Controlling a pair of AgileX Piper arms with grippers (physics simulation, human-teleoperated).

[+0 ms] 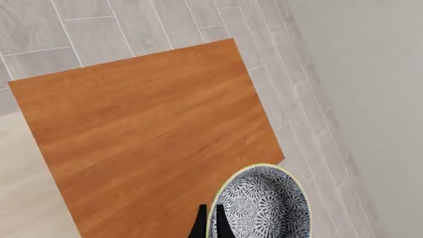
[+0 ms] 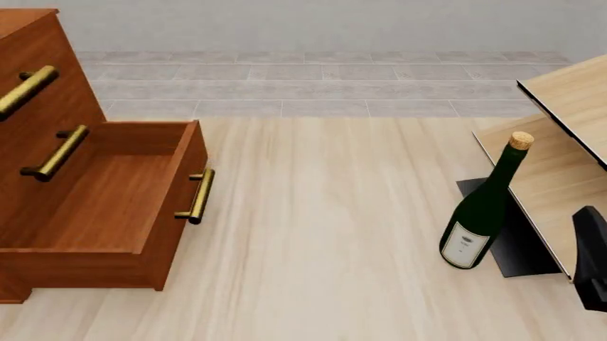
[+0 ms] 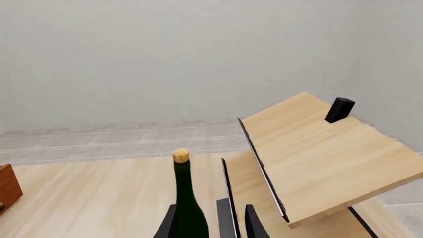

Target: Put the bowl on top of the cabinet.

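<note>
Cabinet top [image 1: 145, 134] below; bowl [image 1: 264, 206] rim clamped between left pincer [image 1: 210, 223] fingers

Speckled bowl [image 1: 268, 206] pinched at rim by left end effector [image 1: 210, 223], above reddish-brown cabinet [image 1: 145, 134] top, tiled floor [image 1: 132, 25] beyond

You get bright, even, flat light in all three views, with no clear source direction. Shadows are faint: only a soft darkening inside the open drawer [image 2: 99, 195] and a weak patch under the bottle [image 2: 482, 209]. Nothing glares; the brass handles [image 2: 196, 196] carry just a mild sheen. Everything renders sharp edge to edge, without blur, noise or bending at the borders. The wall [image 3: 165, 54] looks a plain, smooth grey, almost textureless.
</note>
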